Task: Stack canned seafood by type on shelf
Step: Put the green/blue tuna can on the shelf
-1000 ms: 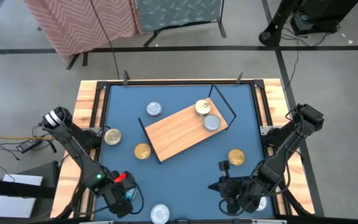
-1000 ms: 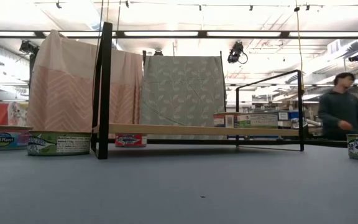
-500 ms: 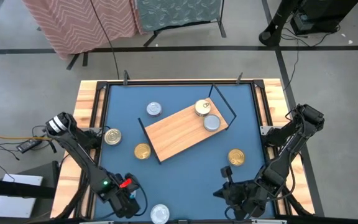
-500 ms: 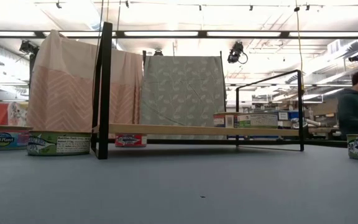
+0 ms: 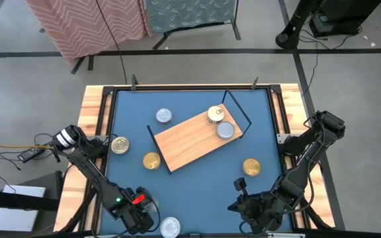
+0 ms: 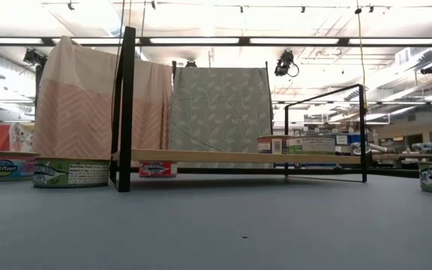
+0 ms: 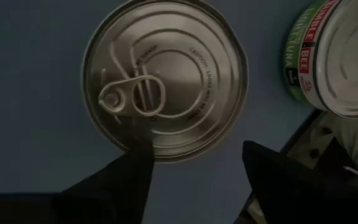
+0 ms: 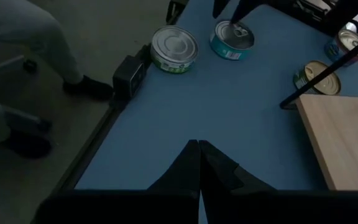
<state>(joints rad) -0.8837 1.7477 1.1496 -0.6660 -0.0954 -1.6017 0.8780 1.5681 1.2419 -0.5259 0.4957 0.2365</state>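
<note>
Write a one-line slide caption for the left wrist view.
Left gripper, fingers apart, hovers over a silver pull-tab can on the blue table, beside a green-labelled can.

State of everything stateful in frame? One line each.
shelf: standing on the table, askew, two cans on its board.
gold-lid can: upright on shelf, unstacked.
silver-lid can: upright on shelf, unstacked.
pull-tab can: upright on table, sealed, not gripped.
left gripper: open, over the pull-tab can.
right gripper: shut, empty.
</note>
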